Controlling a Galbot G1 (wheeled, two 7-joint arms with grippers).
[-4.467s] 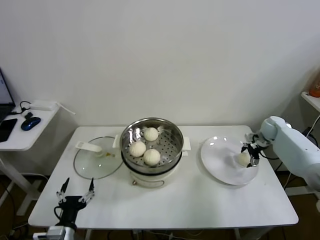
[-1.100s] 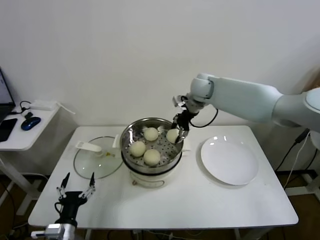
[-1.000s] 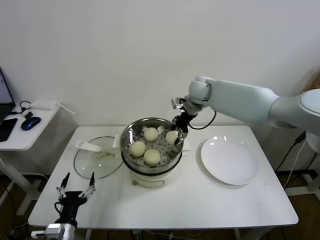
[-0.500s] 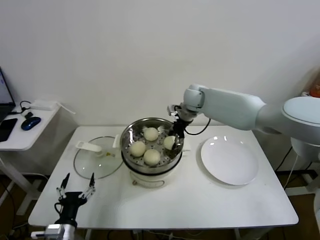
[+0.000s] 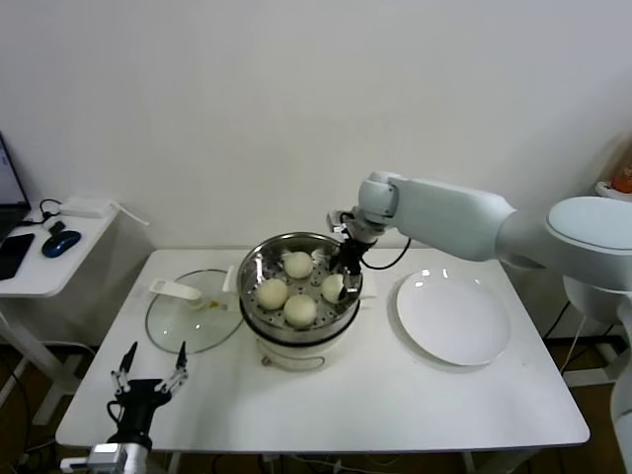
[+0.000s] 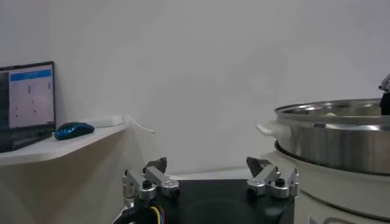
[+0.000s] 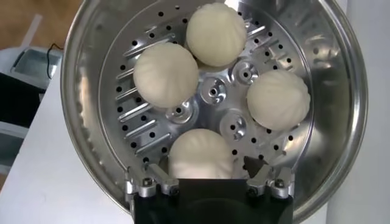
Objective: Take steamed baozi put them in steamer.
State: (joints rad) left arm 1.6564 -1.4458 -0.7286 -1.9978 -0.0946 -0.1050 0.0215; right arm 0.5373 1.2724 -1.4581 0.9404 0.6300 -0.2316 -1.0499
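The steamer (image 5: 253,259) stands mid-table with four cream-white baozi on its perforated tray (image 7: 214,91). Three lie at the back (image 5: 298,265), left (image 5: 273,293) and front (image 5: 300,310). The fourth baozi (image 5: 334,287) rests at the tray's right side. My right gripper (image 5: 342,280) reaches down into the steamer over it. In the right wrist view that baozi (image 7: 201,153) lies between the spread fingers of the right gripper (image 7: 205,165), with a gap on each side. My left gripper (image 5: 151,378) is parked open and empty off the table's front left corner.
A round white plate (image 5: 453,318) lies bare to the right of the steamer. A flat glass lid (image 5: 193,314) with a white handle lies to its left. A side desk with a mouse (image 5: 60,243) stands at the far left.
My right gripper carried the fourth baozi from the plate to the steamer, lowered it onto the tray's right side and opened around it. The left arm has not moved.
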